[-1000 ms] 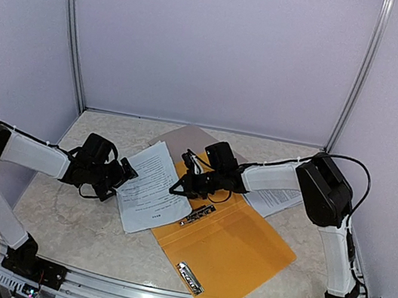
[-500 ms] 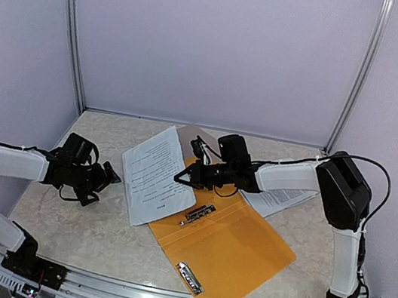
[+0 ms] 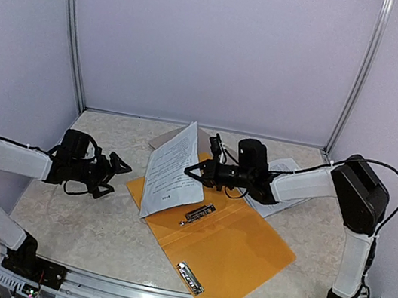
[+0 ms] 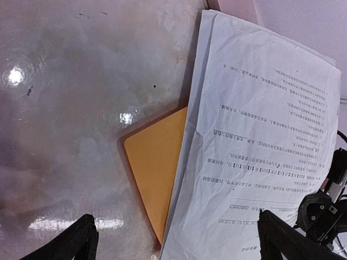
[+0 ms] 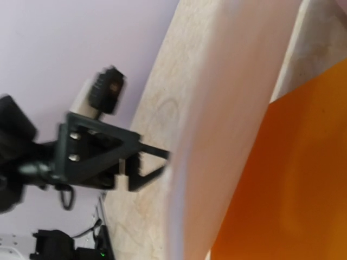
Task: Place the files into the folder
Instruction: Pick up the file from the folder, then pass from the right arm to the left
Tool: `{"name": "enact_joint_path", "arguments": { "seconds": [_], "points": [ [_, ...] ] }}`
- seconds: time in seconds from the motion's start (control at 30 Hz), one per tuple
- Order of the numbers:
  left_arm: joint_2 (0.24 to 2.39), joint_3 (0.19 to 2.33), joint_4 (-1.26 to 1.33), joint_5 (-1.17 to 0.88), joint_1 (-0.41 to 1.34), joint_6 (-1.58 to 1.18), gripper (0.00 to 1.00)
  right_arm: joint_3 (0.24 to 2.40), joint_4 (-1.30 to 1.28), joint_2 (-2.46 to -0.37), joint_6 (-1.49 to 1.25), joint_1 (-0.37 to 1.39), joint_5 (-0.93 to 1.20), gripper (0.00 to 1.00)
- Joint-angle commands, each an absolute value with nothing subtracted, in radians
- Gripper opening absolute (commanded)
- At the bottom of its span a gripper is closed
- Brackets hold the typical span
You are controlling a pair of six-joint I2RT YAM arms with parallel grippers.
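The files [image 3: 173, 166], white printed sheets, stand tilted up on edge over the left part of the open orange folder [image 3: 235, 251]. My right gripper [image 3: 197, 169] is shut on the sheets' right edge and holds them raised. In the right wrist view the sheets' blank back [image 5: 227, 135] fills the middle, the folder [image 5: 303, 179] lies to the right, and my own fingers are hidden. My left gripper [image 3: 118, 166] is open and empty, just left of the sheets. In the left wrist view it [image 4: 174, 227] faces the sheets [image 4: 260, 146] and an orange folder corner [image 4: 154, 173].
A grey-brown clipboard [image 3: 164, 140] lies behind the sheets. More printed paper [image 3: 285, 168] lies under my right forearm. Two metal clips [image 3: 198, 214] sit on the folder's inside. The booth walls stand close at the back and sides.
My right gripper has drawn back to the right and lifted the sheets from nearly flat to steeply tilted. My left gripper left the sheets' edge, drew back left, then came a little nearer.
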State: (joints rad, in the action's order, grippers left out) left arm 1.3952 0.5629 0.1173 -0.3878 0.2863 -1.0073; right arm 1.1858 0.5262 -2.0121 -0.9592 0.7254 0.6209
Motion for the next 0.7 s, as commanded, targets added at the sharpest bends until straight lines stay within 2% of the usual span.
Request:
{"name": "enact_joint_path", "arguments": {
  "seconds": [0.0, 0.2, 0.47, 0.67],
  "points": [
    [1.513, 0.602, 0.312, -0.517, 0.281, -1.067, 0.99, 1.081, 0.672, -1.936, -1.091, 0.723, 0.547, 0.00],
    [1.656, 0.702, 0.335, -0.581, 0.309, -1.103, 0.99, 0.956, 0.816, -1.910, -1.209, 0.722, 0.475, 0.00],
    [1.688, 0.748, 0.322, -0.585, 0.372, -1.112, 0.99, 0.862, 1.017, -1.902, -1.374, 0.722, 0.454, 0.00],
    [1.758, 0.760, 0.350, -0.609, 0.385, -1.161, 0.93, 0.854, 1.069, -1.910, -1.422, 0.723, 0.454, 0.00]
  ]
}}
